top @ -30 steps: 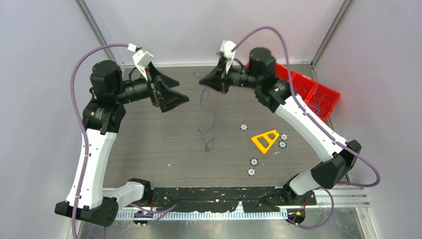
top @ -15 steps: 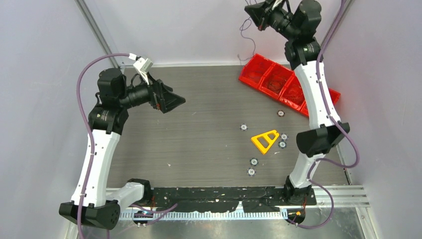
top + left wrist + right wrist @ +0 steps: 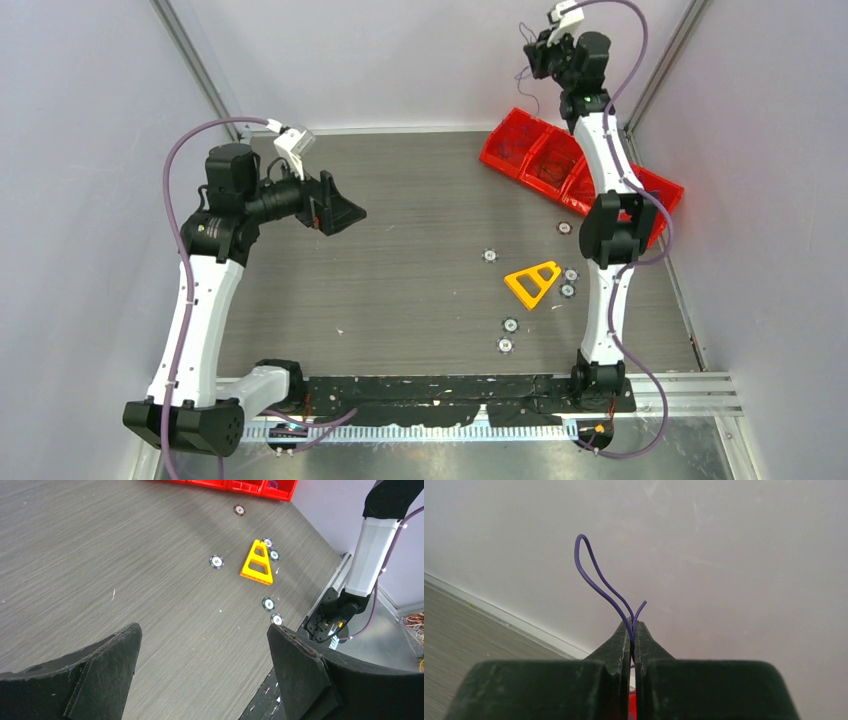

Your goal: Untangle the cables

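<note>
A thin purple cable (image 3: 591,572) is pinched between the shut jaws of my right gripper (image 3: 633,626), and a loop and a short end stick out past the tips. In the top view the right gripper (image 3: 531,56) is raised high by the back wall, above the red bin (image 3: 515,150). A fine strand of the cable (image 3: 533,97) hangs below it. My left gripper (image 3: 345,213) hovers over the left part of the table. In its wrist view the left gripper (image 3: 204,629) stands wide open with nothing held between the fingers.
The red divided bin lies at the back right. A yellow triangular frame (image 3: 533,282) and several small round discs (image 3: 490,256) lie right of centre. The same yellow frame (image 3: 257,563) shows in the left wrist view. Walls close in the left, back and right sides.
The right arm has swung back from mid-table to the back wall above the bin, carrying the cable off the table. The left gripper stayed wide open and drew slightly left.
</note>
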Available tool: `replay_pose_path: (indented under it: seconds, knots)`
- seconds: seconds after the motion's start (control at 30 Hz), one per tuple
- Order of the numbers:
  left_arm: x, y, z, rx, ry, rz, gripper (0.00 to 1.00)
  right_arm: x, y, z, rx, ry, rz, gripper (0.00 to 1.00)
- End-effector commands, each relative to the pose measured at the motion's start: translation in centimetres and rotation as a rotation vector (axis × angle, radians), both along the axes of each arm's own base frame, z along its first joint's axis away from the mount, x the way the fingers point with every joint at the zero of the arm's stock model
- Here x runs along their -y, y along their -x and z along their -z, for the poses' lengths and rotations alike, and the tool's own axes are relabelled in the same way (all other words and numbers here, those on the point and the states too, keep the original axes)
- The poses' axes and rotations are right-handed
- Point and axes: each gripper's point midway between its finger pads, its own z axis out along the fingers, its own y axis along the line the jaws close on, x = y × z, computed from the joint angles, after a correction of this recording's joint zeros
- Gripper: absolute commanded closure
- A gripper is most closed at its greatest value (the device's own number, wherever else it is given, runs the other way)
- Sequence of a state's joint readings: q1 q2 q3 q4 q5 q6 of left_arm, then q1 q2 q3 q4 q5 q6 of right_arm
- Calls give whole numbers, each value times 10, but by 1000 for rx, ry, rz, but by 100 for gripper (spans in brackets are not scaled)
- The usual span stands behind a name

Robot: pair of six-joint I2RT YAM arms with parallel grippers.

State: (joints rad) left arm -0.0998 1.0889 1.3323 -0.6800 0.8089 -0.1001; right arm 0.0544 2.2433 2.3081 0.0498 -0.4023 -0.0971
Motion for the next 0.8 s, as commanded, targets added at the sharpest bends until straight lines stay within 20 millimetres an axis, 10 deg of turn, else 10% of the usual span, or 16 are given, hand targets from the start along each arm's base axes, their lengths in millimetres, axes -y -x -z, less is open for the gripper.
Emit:
replay_pose_path:
  seconds: [0.0, 0.27, 0.77]
  knots:
    - [-11, 0, 19, -38, -61, -19, 0, 7, -11, -1, 71, 66, 44, 95]
    - [-18, 1, 32, -90, -85, -38, 0, 9, -20, 123, -144, 209, 29, 95]
    - [-29, 10, 58, -160, -141, -57, 0, 21, -39, 222, -314, 362, 93, 90]
